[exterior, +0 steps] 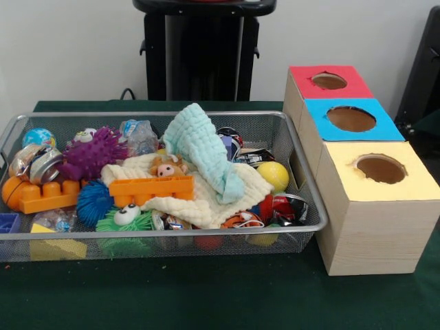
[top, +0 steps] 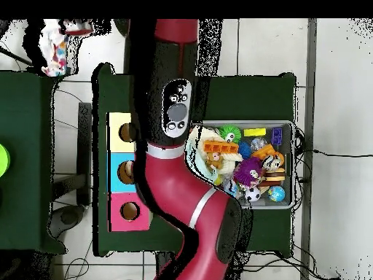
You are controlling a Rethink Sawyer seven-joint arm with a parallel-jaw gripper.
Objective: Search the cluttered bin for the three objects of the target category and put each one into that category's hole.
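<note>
A wire mesh bin (exterior: 172, 114) holds a jumble of toys. A mint cloth (exterior: 199, 148) lies draped over a cream cloth (exterior: 206, 199), with a small plush animal (exterior: 167, 167) and an orange toy brick (exterior: 152, 189) on top. Around them sit a purple spiky ball (exterior: 93, 152), a blue spiky ball (exterior: 93, 201), a green fuzzy toy with eyes (exterior: 127, 218) and a yellow ball (exterior: 273, 175). Right of the bin stand three boxes with round holes: red (exterior: 302, 75), blue (exterior: 320, 117) and yellow (exterior: 344, 172). The red arm (top: 175, 175) crosses the overhead view; the gripper shows at its top left.
The arm hides the bin's (top: 293, 164) left part in the overhead view, between the toys and the boxes (top: 115, 171). A second orange block (exterior: 41, 196), a globe ball (exterior: 38, 137) and crinkled wrappers fill the bin's left end. Green cloth (exterior: 220, 295) covers the table.
</note>
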